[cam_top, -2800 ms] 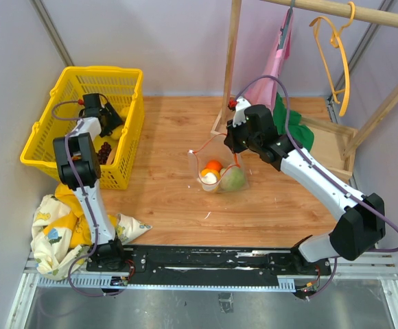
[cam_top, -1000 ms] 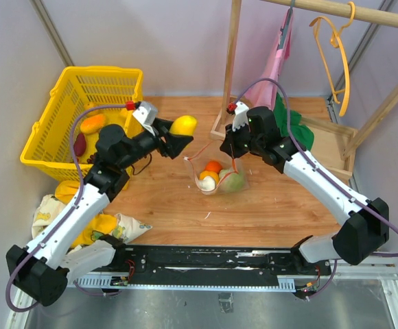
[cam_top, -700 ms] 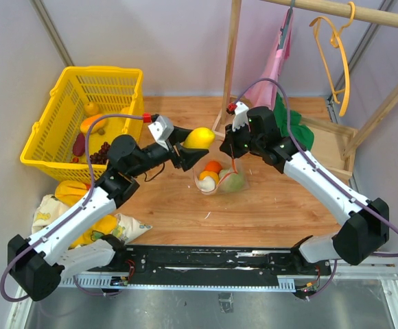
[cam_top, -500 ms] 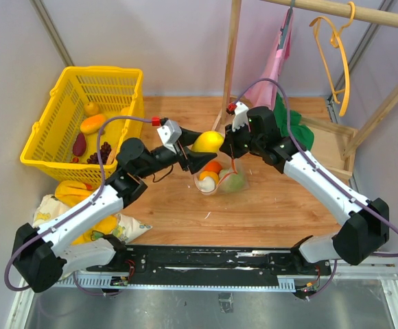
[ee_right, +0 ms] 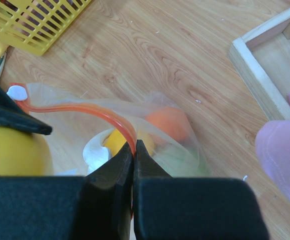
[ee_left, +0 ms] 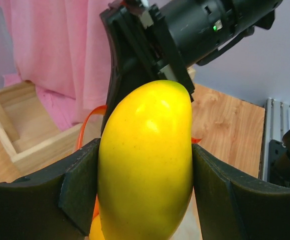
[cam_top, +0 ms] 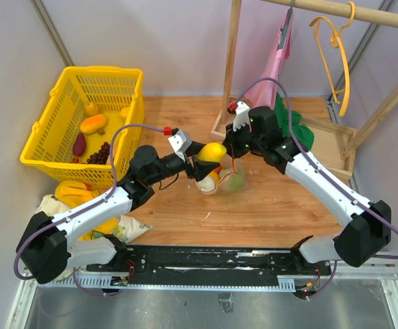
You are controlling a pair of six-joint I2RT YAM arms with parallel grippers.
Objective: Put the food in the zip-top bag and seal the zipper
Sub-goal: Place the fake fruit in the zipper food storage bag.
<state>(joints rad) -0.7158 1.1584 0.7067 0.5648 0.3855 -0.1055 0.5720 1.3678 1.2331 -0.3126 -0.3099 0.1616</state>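
Note:
My left gripper (cam_top: 209, 156) is shut on a yellow toy fruit (cam_top: 213, 151) and holds it over the mouth of the zip-top bag (cam_top: 225, 181). In the left wrist view the fruit (ee_left: 145, 165) fills the space between both fingers (ee_left: 80, 185). My right gripper (ee_right: 134, 147) is shut on the orange-red zipper (ee_right: 85, 109) and lifts the bag's rim open. Inside the bag lie an orange piece (ee_right: 169, 124), a yellow one and a green one (ee_right: 177, 160). More food sits in the yellow basket (cam_top: 55, 137): an orange piece (cam_top: 92, 124) and a purple one (cam_top: 79, 144).
A wooden rack frame (cam_top: 230, 62) stands just behind the bag, with pink cloth (cam_top: 279, 58), green cloth (cam_top: 298, 130) and an orange hanger (cam_top: 340, 62). Printed cloths lie at the near left. The basket sits at the far left.
My left arm has swung right from inside the basket, carrying the yellow fruit up to the bag's mouth. The right gripper has kept its hold on the zipper.

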